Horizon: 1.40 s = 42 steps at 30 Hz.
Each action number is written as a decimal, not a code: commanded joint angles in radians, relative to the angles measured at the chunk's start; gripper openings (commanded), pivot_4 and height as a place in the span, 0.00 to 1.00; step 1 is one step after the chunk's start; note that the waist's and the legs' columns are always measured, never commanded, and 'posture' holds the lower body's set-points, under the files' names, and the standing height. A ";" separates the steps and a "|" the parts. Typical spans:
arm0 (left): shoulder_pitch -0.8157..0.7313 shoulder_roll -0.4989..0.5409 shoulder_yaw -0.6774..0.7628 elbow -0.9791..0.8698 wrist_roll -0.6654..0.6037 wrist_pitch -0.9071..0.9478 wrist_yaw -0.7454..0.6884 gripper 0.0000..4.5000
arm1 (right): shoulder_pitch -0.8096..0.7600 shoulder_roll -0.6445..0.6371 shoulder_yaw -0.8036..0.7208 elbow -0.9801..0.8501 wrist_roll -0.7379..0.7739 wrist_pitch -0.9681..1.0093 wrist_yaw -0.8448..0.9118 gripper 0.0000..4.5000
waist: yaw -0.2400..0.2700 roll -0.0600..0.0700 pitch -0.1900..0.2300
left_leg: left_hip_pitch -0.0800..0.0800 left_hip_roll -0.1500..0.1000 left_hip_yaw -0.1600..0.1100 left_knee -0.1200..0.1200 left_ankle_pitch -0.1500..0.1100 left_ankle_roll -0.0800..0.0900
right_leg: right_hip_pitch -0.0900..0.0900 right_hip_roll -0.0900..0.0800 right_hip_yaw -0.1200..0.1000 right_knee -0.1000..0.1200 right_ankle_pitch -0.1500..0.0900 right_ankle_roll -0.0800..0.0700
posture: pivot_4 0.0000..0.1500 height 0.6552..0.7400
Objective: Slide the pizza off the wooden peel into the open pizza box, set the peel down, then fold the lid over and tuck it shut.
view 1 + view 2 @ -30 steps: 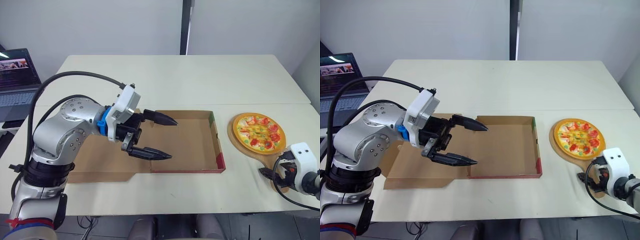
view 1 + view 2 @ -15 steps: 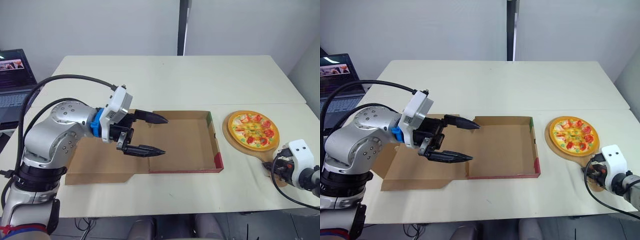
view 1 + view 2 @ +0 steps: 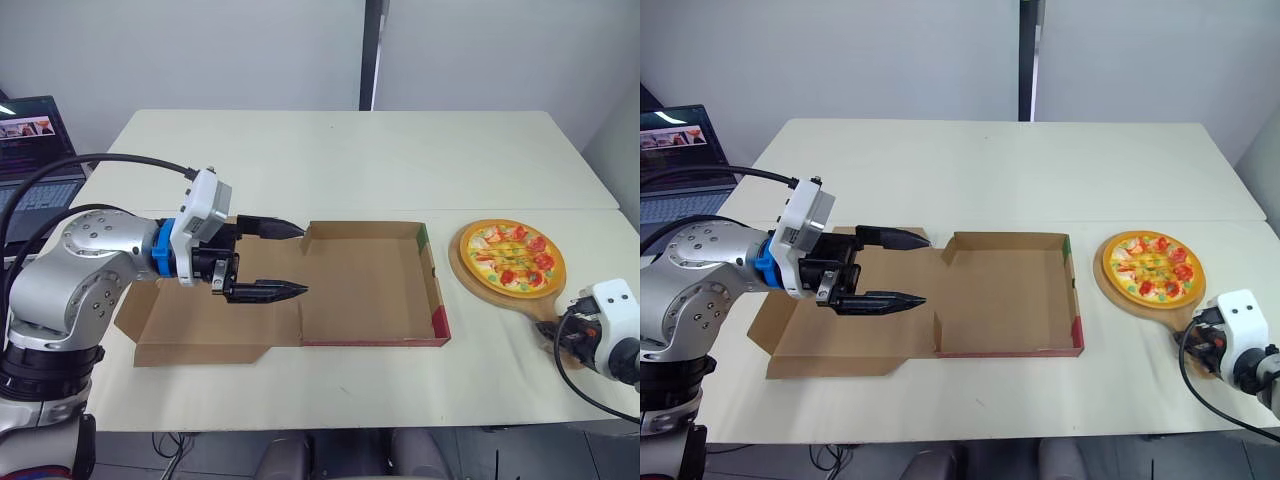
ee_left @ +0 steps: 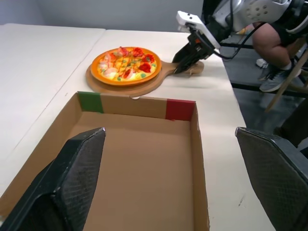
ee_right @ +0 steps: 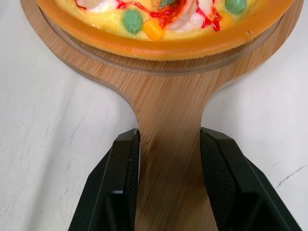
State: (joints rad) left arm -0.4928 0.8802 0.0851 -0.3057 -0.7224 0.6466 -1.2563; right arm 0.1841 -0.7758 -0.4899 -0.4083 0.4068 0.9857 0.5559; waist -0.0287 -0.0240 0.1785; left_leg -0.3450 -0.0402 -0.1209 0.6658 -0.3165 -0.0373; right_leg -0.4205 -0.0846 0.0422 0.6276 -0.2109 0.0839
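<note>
The right gripper [image 5: 169,137], at the lower right of the head views, has its two black fingers closed against both edges of the handle of the round wooden peel [image 5: 166,96]. The peel lies flat on the cream-white table [image 3: 330,160]. The orange-crusted pizza [image 3: 513,256] with red, yellow and green toppings sits on the peel's disc, right of centre and just beside the right wall of the open brown cardboard pizza box [image 3: 365,285]. The box's tray is bare, and its lid [image 3: 200,320] lies folded out flat towards the left of the frame. The left gripper [image 3: 300,259] hangs spread wide over the lid near its hinge, holding nothing and pointing at the tray. The step in hand looks like the very first one: the grasp on the handle seems made, but nothing has been lifted. The next move calls for raising the peel level so the pizza does not slip early. It must then be carried over the red-and-green striped wall and tilted down into the tray. Compared with a second ago, the left gripper has drawn back towards the left. Its fingertips then reached over the tray's floor and now stop short of the tray's left edge. The box lies where it did, but the peel and pizza have shifted slightly back and to the left.
</note>
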 commanded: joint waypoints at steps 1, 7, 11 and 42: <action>0.004 0.017 0.033 -0.022 -0.007 -0.010 0.007 1.00 | -0.018 -0.020 -0.075 -0.030 -0.006 -0.047 -0.005 0.35 | 0.000 0.000 0.000 | 0.000 0.000 0.000 0.000 0.000 0.000 | 0.000 0.000 0.000 0.000 0.000 0.000 | 1.00 1.00; 0.004 0.024 0.034 -0.022 -0.008 -0.010 0.003 1.00 | -0.014 -0.021 -0.083 -0.029 -0.017 -0.095 0.005 0.35 | 0.000 0.002 0.001 | 0.000 0.000 0.000 0.000 0.000 0.000 | 0.000 0.000 0.000 0.000 0.000 0.000 | 1.00 1.00; 0.005 0.032 0.037 -0.018 -0.008 -0.014 0.000 1.00 | -0.014 -0.012 -0.101 -0.026 -0.017 -0.136 0.016 0.35 | 0.000 0.003 0.002 | 0.000 0.000 0.000 0.000 0.000 0.000 | -0.001 0.000 0.000 0.000 0.000 0.000 | 1.00 1.00; 0.162 0.105 0.170 -0.096 -0.050 0.034 0.051 1.00 | -0.302 -0.297 0.051 -0.042 0.052 -0.249 0.302 0.35 | -0.002 0.006 0.005 | -0.001 0.000 0.000 -0.001 0.000 0.000 | -0.001 0.000 0.000 0.000 0.000 0.000 | 1.00 1.00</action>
State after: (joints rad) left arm -0.3372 0.9609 0.2113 -0.3666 -0.7477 0.6730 -1.2134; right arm -0.0683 -1.0416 -0.4347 -0.4249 0.4527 0.7927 0.8420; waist -0.0311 -0.0179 0.1835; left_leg -0.3458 -0.0398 -0.1209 0.6651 -0.3165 -0.0373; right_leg -0.4218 -0.0846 0.0418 0.6274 -0.2109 0.0838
